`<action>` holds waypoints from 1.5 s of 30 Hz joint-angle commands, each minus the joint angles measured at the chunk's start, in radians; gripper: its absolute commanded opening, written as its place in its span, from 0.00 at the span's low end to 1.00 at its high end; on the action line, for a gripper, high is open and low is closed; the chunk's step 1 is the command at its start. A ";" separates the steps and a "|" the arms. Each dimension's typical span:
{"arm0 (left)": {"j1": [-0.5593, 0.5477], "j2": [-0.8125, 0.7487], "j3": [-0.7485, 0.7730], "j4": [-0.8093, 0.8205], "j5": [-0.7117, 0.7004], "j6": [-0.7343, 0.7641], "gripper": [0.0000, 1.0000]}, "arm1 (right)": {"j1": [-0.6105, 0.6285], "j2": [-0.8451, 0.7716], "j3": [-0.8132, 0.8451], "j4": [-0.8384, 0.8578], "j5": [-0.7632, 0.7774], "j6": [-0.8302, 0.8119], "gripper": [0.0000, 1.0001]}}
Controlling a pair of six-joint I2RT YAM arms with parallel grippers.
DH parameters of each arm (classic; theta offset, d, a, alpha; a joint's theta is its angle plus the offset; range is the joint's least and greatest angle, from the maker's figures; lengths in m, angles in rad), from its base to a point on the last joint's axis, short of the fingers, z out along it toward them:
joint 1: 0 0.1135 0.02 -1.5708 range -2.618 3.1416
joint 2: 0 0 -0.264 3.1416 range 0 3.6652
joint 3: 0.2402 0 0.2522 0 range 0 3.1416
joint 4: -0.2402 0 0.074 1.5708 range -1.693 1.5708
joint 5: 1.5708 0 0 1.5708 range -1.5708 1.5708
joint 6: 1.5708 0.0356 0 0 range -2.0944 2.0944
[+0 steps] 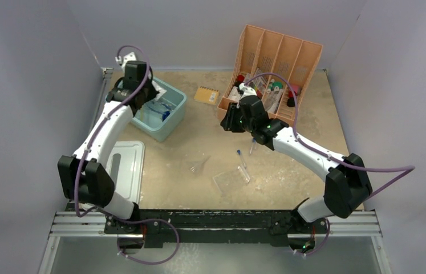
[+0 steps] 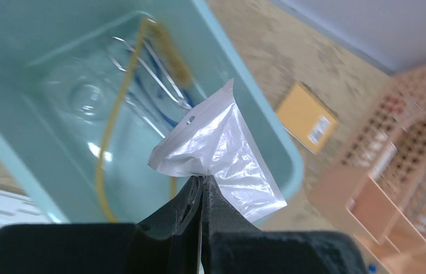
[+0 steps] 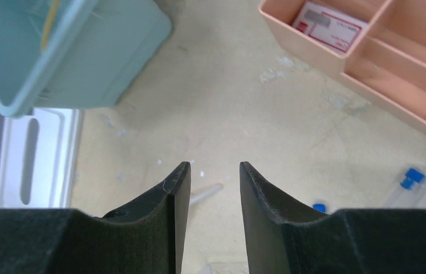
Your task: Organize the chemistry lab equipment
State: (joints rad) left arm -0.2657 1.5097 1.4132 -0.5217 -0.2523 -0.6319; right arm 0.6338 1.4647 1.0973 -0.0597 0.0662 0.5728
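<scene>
Sandy tabletop, teal bin: my left gripper pinches the small white bag above it. I'd lower past the rim before releasing; my right gripper hangs open, empty.

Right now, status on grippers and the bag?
Left gripper shut on bag, over the teal bin. Right gripper open, empty. Tubes loose on table, nothing blocking the bin.

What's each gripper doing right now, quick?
Left gripper: shut on the bag, above the bin.
Right gripper: open, holding nothing.
</scene>
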 commanded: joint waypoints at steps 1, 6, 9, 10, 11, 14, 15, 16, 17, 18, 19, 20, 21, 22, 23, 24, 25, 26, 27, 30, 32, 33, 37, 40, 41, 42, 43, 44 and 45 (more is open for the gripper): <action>0.106 0.073 0.072 -0.042 0.001 0.049 0.00 | -0.002 -0.024 -0.021 -0.024 0.061 -0.013 0.40; 0.148 0.205 0.112 -0.042 0.055 0.077 0.00 | -0.002 -0.022 -0.021 -0.052 0.086 -0.009 0.40; 0.148 0.265 0.114 -0.039 0.099 0.072 0.00 | -0.002 -0.018 -0.023 -0.056 0.112 -0.019 0.40; 0.148 0.279 0.111 -0.033 0.119 0.069 0.00 | -0.002 -0.016 -0.019 -0.061 0.118 -0.023 0.40; 0.148 0.291 0.107 -0.028 0.133 0.067 0.00 | -0.002 -0.013 -0.014 -0.069 0.124 -0.028 0.40; 0.148 0.311 0.097 -0.018 0.174 0.078 0.00 | -0.002 -0.007 -0.003 -0.074 0.143 -0.034 0.40; 0.148 0.317 0.097 -0.020 0.185 0.085 0.00 | -0.001 -0.004 0.002 -0.074 0.147 -0.036 0.40; 0.148 0.318 0.096 -0.026 0.189 0.090 0.00 | -0.002 0.001 0.007 -0.072 0.146 -0.037 0.40; 0.148 0.318 0.096 -0.033 0.193 0.095 0.00 | -0.002 0.006 0.012 -0.069 0.141 -0.038 0.40; 0.148 0.318 0.098 -0.041 0.196 0.102 0.04 | -0.002 0.013 0.018 -0.064 0.134 -0.042 0.41; 0.148 0.313 0.098 -0.048 0.193 0.108 0.10 | -0.002 0.021 0.023 -0.064 0.129 -0.046 0.40; 0.148 0.305 0.099 -0.054 0.186 0.110 0.17 | -0.002 0.028 0.031 -0.068 0.124 -0.049 0.41; 0.148 0.296 0.101 -0.059 0.180 0.111 0.23 | -0.001 0.035 0.034 -0.071 0.122 -0.050 0.40; 0.148 0.287 0.105 -0.066 0.176 0.114 0.29 | -0.002 0.041 0.039 -0.074 0.122 -0.050 0.40; 0.148 0.280 0.112 -0.077 0.173 0.118 0.33 | -0.002 0.044 0.040 -0.074 0.120 -0.050 0.40; 0.148 0.271 0.123 -0.091 0.173 0.122 0.35 | -0.002 0.047 0.041 -0.072 0.118 -0.050 0.41; 0.146 0.258 0.132 -0.100 0.180 0.126 0.36 | -0.001 0.048 0.041 -0.069 0.116 -0.049 0.41; 0.146 0.243 0.136 -0.102 0.188 0.130 0.37 | -0.002 0.050 0.040 -0.066 0.114 -0.048 0.41; 0.146 0.226 0.140 -0.102 0.201 0.132 0.38 | -0.002 0.053 0.042 -0.066 0.111 -0.048 0.41; 0.136 0.173 0.145 -0.097 0.280 0.158 0.41 | -0.002 0.057 0.044 -0.069 0.106 -0.040 0.41; 0.109 0.134 0.140 -0.088 0.329 0.201 0.42 | -0.002 0.056 0.040 -0.072 0.104 -0.028 0.41; 0.084 0.116 0.136 -0.087 0.336 0.226 0.43 | -0.002 0.054 0.037 -0.074 0.106 -0.020 0.41; -0.047 0.046 0.099 -0.089 0.324 0.333 0.51 | -0.002 0.039 0.014 -0.087 0.125 0.026 0.41; -0.125 0.014 0.049 -0.082 0.370 0.366 0.61 | -0.002 0.013 -0.015 -0.112 0.168 0.079 0.41; -0.139 0.006 0.030 -0.077 0.387 0.370 0.62 | -0.001 0.005 -0.025 -0.121 0.182 0.096 0.42; -0.154 -0.002 0.010 -0.073 0.405 0.373 0.64 | -0.001 -0.004 -0.036 -0.137 0.198 0.123 0.42; -0.168 -0.007 -0.008 -0.071 0.412 0.375 0.65 | -0.001 -0.015 -0.048 -0.148 0.213 0.146 0.42; -0.183 -0.010 -0.029 -0.069 0.418 0.377 0.65 | -0.003 -0.024 -0.061 -0.160 0.229 0.168 0.43; -0.199 -0.012 -0.042 -0.068 0.424 0.379 0.66 | -0.003 -0.036 -0.073 -0.175 0.244 0.194 0.43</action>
State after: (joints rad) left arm -0.4377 1.5215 1.4368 -0.6075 0.1204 -0.3050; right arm 0.6338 1.4982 1.0626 -0.1753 0.2165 0.6502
